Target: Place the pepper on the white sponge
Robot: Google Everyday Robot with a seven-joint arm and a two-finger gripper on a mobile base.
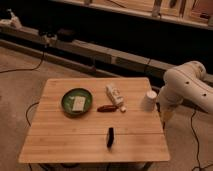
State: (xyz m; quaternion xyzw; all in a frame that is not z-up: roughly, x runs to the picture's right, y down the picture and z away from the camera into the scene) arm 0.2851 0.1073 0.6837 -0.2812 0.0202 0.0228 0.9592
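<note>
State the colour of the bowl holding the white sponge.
The bowl is green, camera view; the gripper hangs off the table's right edge.

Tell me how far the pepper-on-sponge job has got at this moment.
Nothing looks done yet: the pepper lies on the wooden table, beside the green bowl holding the white sponge. Nothing is in hand: the pincer hangs past the table's edge, near the white cup, apart from the pepper. Left: reach over, grasp the pepper, set it on the sponge.
</note>
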